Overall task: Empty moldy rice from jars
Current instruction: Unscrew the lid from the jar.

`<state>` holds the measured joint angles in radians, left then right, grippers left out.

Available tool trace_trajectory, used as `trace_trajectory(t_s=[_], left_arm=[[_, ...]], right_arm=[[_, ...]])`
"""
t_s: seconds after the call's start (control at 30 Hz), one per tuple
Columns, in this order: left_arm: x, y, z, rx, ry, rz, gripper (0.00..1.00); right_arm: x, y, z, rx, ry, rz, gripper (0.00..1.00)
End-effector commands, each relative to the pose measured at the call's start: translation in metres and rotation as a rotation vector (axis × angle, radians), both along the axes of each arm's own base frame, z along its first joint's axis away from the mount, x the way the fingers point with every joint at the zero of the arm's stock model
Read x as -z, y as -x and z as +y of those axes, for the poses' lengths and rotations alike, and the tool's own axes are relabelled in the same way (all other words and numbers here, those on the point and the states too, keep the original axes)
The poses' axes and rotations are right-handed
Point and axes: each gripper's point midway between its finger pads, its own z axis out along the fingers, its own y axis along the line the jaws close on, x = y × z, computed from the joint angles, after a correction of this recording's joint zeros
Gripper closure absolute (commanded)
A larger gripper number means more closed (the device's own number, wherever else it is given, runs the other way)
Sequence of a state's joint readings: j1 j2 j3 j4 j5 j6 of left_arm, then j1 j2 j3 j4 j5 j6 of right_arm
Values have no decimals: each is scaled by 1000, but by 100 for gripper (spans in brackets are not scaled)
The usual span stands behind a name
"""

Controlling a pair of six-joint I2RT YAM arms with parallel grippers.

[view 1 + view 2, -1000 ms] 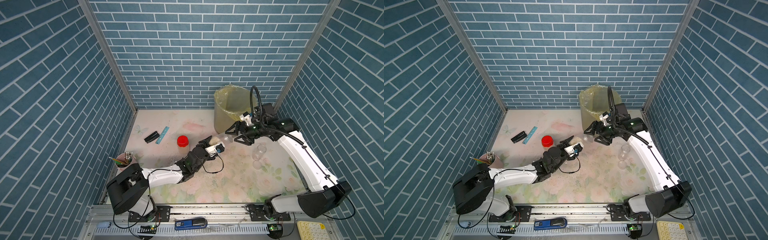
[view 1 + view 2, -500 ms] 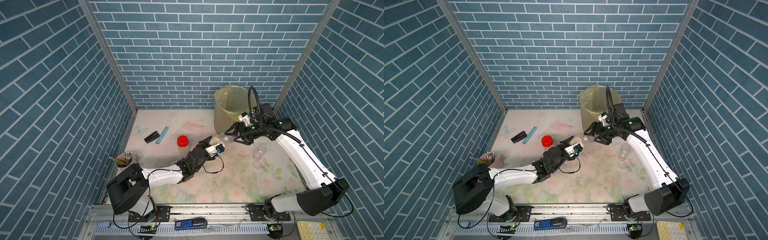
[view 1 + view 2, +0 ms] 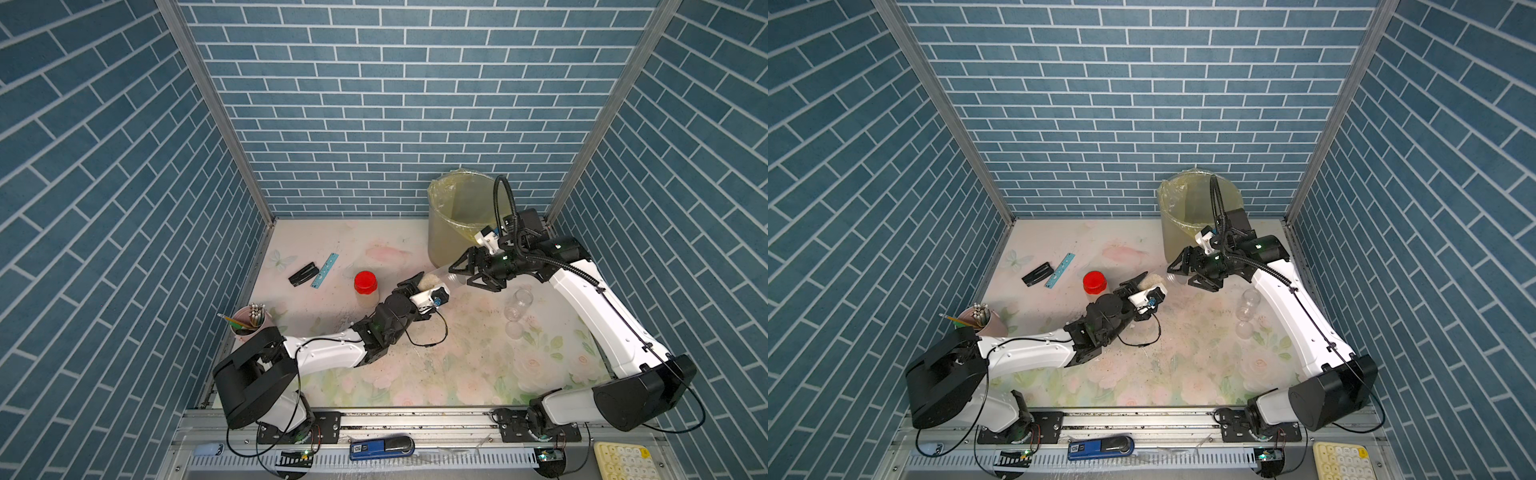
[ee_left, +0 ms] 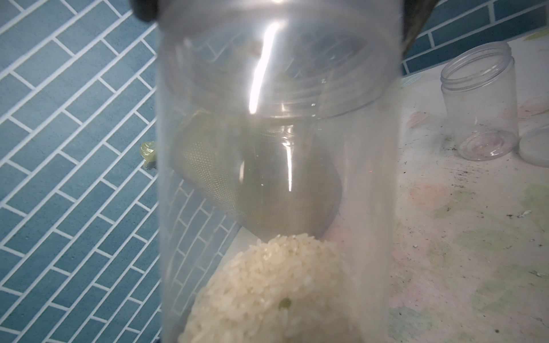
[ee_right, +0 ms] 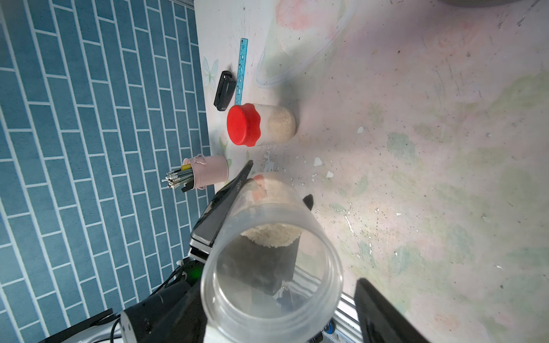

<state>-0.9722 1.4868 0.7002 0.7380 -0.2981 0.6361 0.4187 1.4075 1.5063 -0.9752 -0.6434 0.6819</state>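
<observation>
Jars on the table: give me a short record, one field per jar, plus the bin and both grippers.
held jar: lidless, tipped on its side, moldy rice at its base end
left gripper: shut on the held jar
right gripper: open, fingers either side of the held jar's mouth
red-capped jar: upright, closed, also holds moldy rice
empty jar: upright, lidless, beside the right arm
yellow-lined bin: at the back wall, behind the right gripper
</observation>
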Motion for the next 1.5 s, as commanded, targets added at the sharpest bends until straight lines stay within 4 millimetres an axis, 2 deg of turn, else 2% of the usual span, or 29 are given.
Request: trace_trajectory(t_s=[0.0, 0.23, 0.33, 0.43, 0.5, 0.53, 0.63, 0.77, 0.87, 0.93, 1.0, 1.13, 1.33, 1.47], left_arm=[[-26, 2, -3, 7, 91, -35, 65], [-28, 3, -3, 11, 107, -31, 65], [-31, 5, -4, 29, 131, -20, 66], [-36, 12, -5, 97, 183, 34, 66], [-48, 16, -4, 151, 246, 66, 66], [-42, 19, 0, 168, 257, 92, 67], [-48, 21, 9, 223, 329, 147, 68], [-54, 23, 16, 284, 387, 184, 69], [-53, 24, 11, 312, 379, 203, 70], [-52, 24, 10, 318, 375, 207, 70], [-50, 22, 10, 312, 374, 204, 70], [-51, 17, 13, 292, 380, 191, 70], [-52, 8, 18, 260, 393, 178, 70], [-51, 8, 19, 256, 390, 177, 70]], right_arm=[[2, 0, 6, -24, -26, 1, 29], [2, 3, 10, -49, -53, -6, 40], [-1, 6, 11, -103, -58, -46, 51], [-6, 7, 10, -186, -38, -153, 62], [-13, 6, 15, -249, -66, -259, 64], [-15, 4, 16, -271, -68, -310, 65], [-14, -3, 18, -354, -49, -476, 65], [-7, 9, 24, -618, -50, -658, 65], [-11, 14, 27, -775, -86, -801, 60], [-11, 8, 25, -830, -75, -854, 54], [-22, 5, 26, -868, -105, -880, 47], [-34, -1, 28, -864, -116, -898, 35], [-18, -3, 20, -814, -46, -900, 23], [-19, -10, 10, -721, 29, -933, 16]])
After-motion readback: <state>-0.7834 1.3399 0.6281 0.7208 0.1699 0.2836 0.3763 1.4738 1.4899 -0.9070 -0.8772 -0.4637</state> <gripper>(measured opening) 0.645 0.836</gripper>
